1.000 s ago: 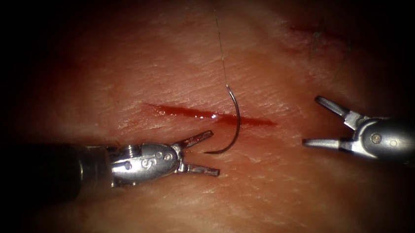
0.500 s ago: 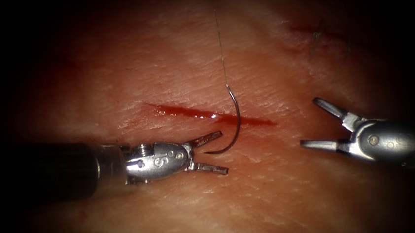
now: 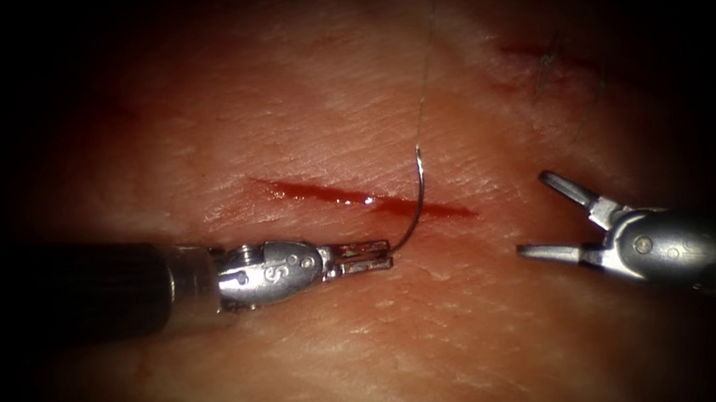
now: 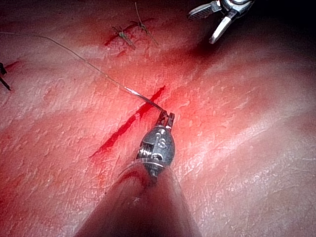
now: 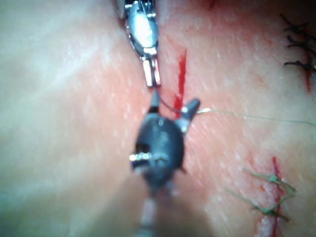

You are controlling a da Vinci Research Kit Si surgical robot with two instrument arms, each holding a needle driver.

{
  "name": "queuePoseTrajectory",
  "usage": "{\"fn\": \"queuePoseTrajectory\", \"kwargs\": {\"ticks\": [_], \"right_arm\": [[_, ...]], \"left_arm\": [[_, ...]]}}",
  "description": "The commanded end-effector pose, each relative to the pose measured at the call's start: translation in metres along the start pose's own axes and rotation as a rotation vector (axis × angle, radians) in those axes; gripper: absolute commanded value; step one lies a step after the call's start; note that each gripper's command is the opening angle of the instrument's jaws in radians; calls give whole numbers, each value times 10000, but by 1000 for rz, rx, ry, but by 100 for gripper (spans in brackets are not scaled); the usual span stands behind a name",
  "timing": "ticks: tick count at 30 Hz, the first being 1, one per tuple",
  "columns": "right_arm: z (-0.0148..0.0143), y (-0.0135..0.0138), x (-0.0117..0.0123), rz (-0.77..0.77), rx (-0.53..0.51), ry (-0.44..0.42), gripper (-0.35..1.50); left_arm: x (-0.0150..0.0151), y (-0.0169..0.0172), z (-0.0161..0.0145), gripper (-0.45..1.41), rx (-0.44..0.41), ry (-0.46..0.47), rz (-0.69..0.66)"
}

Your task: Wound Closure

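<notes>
Moist creased tissue [image 3: 299, 103], narrow red cut [image 3: 358, 197]. Left tool [image 3: 375, 256] clamps thin curved steel needle [image 3: 416, 196] near tip, above tissue; fine thread [image 3: 425, 59] trailing. Right tool [image 3: 538, 217] spread wide, empty.

The cut [image 3: 362, 198] runs aslant across the middle of the tissue [image 3: 283, 113], and the needle [image 3: 413, 201] arches over it near its right end, clear of the tissue, with its tip end held just below the cut between the closed jaws of the left tool [image 3: 378, 256], which reaches in from the left. From the needle's upper end the thread [image 3: 425, 59] climbs away above the cut. The right tool [image 3: 534, 217] sits well to the right of the cut with its jaws spread and nothing between them, and an older stitched cut [image 3: 547, 58] lies above it.
</notes>
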Motion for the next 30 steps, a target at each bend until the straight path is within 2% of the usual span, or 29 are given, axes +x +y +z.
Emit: {"fn": "queuePoseTrajectory", "kwargs": {"ticks": [1, 3, 7, 10, 14, 17, 20, 23, 25, 30], "right_arm": [[6, -4, -3, 1, 2, 2, 116], [6, -4, -4, 1, 5, 4, 116], [6, -5, -3, 0, 11, 5, 104], [8, -6, -1, 12, 13, 0, 104], [15, -2, -1, 97, 43, -36, 94], [27, 11, -2, 231, 50, -38, 98], [35, 19, -3, 313, 60, -35, 98], [51, 33, -3, 535, 91, -30, 98], [58, 39, 0, 629, 96, -34, 94], [71, 48, 12, 726, 87, -44, 89]], "left_arm": [[-4, 2, 5, -45, -5, 1, -1], [-3, 1, 1, -45, -8, 5, -2], [2, 3, -4, -45, -9, 6, -5], [8, 8, -9, -45, -10, 6, -15], [17, 14, -17, -45, -8, 7, 63], [27, 21, -35, -45, 20, -4, 174], [34, 21, -44, -45, 48, -16, 208], [45, 23, -49, -45, 85, -38, 301], [47, 25, -48, -45, 104, -50, 351], [47, 26, -44, -45, 176, -97, 435]]}}
